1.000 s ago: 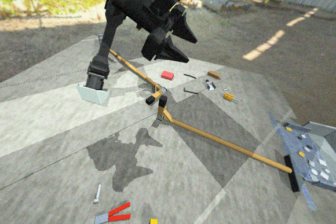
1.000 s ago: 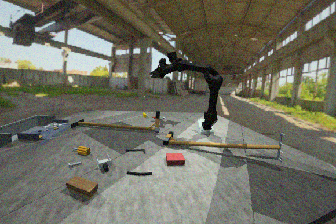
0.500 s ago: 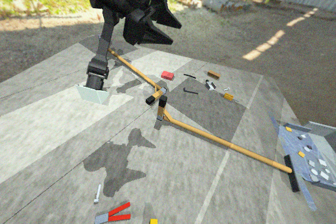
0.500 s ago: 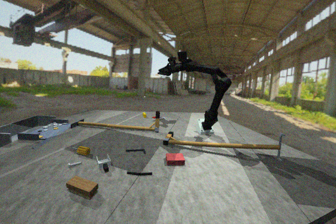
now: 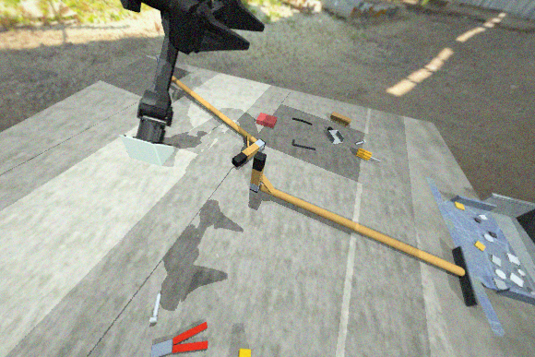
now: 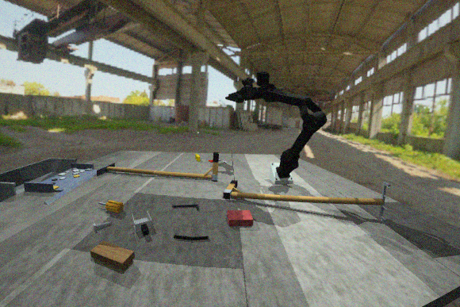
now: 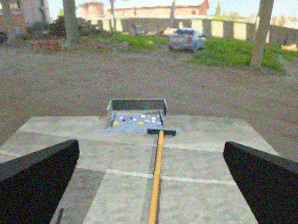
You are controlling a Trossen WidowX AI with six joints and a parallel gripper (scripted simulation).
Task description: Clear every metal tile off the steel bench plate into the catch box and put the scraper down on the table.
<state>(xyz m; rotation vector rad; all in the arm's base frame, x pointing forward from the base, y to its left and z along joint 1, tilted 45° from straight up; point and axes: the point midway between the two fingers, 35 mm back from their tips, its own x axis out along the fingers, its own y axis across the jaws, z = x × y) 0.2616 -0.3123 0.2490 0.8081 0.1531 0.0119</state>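
Note:
My gripper (image 5: 255, 37) (image 6: 228, 97) (image 7: 153, 148) is open and empty, high above the table. The long scraper (image 5: 355, 226) (image 6: 159, 172) (image 7: 157, 170) lies on the table, its upright grip toward the arm and its black blade (image 5: 465, 278) (image 7: 168, 132) at the near edge of the blue-grey bench plate (image 5: 454, 227) (image 7: 127, 126). Several small tiles, among them a yellow tile (image 5: 480, 245) (image 7: 141, 123) and a white tile (image 5: 517, 279), lie scattered on the plate. The grey-walled catch box (image 5: 512, 203) (image 6: 40, 169) (image 7: 137, 104) is at its far end; its inside is partly hidden.
A second wooden-shafted tool (image 5: 212, 109) (image 6: 301, 198) lies near the arm base. A red block (image 5: 267, 120) (image 6: 239, 218), a wooden block (image 6: 112, 255), a yellow-handled screwdriver (image 6: 114, 206) and black hex keys lie to one side. Red-handled pliers (image 5: 190, 347) and a bolt (image 5: 155, 309) lie on the other.

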